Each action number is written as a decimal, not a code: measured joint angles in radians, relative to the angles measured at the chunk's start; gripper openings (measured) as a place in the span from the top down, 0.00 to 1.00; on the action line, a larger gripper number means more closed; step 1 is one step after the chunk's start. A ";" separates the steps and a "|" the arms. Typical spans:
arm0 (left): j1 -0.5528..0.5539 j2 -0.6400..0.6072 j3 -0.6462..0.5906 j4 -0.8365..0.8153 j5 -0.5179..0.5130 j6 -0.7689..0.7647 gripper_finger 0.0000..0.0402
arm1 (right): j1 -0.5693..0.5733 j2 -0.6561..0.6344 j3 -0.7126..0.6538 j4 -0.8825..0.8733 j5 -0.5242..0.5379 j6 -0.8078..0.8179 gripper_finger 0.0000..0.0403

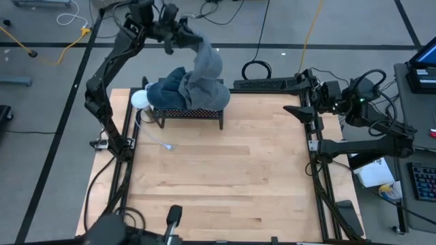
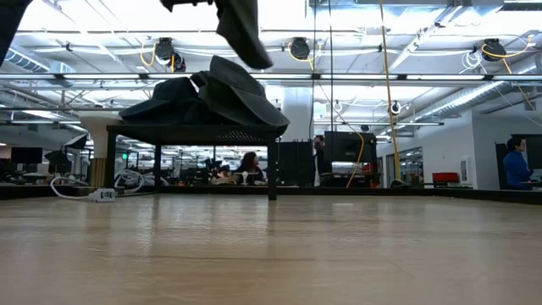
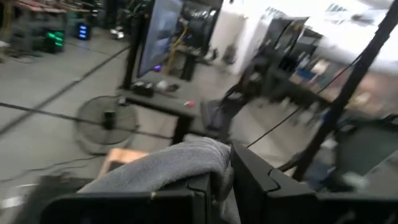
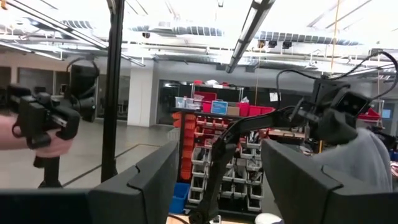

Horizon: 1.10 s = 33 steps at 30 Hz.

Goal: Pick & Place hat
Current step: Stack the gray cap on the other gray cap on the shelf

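**Hat lifted off rack; transfer pending**

Wooden counter (image 1: 225,170), far-left corner: black rack (image 1: 187,113) piled with caps. My left pincer (image 1: 178,37) is clamped on the grey hat (image 1: 206,62), raised above the rack. My right pincer (image 1: 308,82) waits wide, far right. Next: carry clear, lower, release.

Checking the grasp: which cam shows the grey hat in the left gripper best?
High view: the grey hat hangs whole from the left gripper above the rack. Low view shows only its dangling end, left wrist only the pinched fold, right wrist a distant edge.
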 joint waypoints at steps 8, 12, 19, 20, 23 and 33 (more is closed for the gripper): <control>-0.041 0.000 0.000 -0.218 -0.085 0.309 0.90 | 0.000 0.000 0.000 -0.030 0.005 -0.013 0.45; -0.060 0.000 0.000 -0.275 -0.082 0.356 0.90 | 0.000 0.000 0.000 -0.045 0.005 -0.025 0.45; -0.110 0.031 -0.001 -0.449 -0.055 0.483 0.90 | 0.000 0.000 0.000 -0.043 0.005 -0.032 0.45; -0.123 0.036 -0.001 -0.447 -0.057 0.496 0.90 | 0.000 0.000 0.000 -0.043 0.006 -0.040 0.45; -0.140 0.037 -0.001 -0.444 -0.054 0.506 0.90 | 0.000 0.000 0.000 -0.043 0.006 -0.048 0.45; -0.147 0.036 -0.020 -0.444 0.067 0.546 0.90 | 0.000 0.000 0.000 -0.043 0.006 -0.045 0.45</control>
